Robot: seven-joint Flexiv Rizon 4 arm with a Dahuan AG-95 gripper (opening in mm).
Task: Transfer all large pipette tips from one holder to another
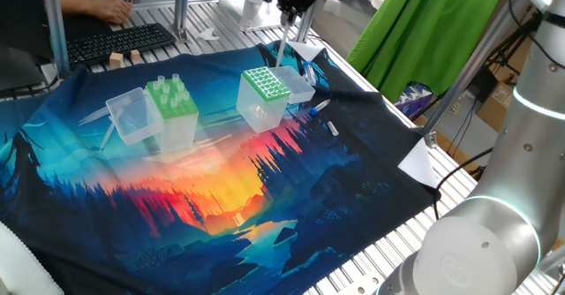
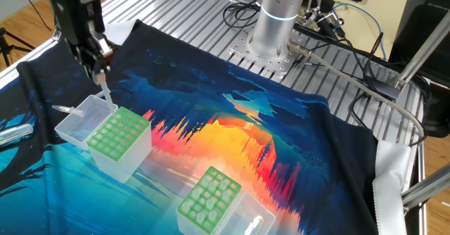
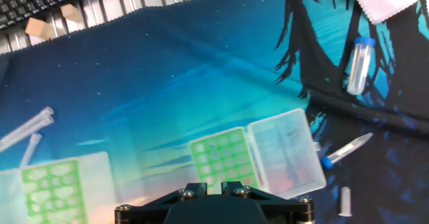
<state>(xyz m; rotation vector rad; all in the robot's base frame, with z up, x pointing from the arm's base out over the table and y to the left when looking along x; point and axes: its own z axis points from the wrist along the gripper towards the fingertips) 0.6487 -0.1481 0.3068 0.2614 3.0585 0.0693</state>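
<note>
In one fixed view, a pipette tip [image 1: 282, 49] was seen hanging from the gripper [image 1: 289, 17], above the dotted-grid box [image 1: 264, 97] and its open lid [image 1: 297, 85]. The jaws were narrowed on the tip's upper end. The light-green box [image 1: 173, 109] stood well apart, with tips [image 1: 170, 86] standing in it.

In the other fixed view, the gripper [image 2: 98, 72] was seen holding the tip [image 2: 105, 94] over the lid [image 2: 81, 120], just beside the grid box [image 2: 120, 141]. The arm base [image 2: 280, 20] was shown only here.

In the hand view, the gripper's fingers were shown at the bottom edge, but the held tip was not. The grid box [image 3: 222, 158] lay below, the light-green box [image 3: 51, 192] at left. A capped tube [image 3: 360, 64] was seen on the cloth [image 3: 167, 83].
</note>
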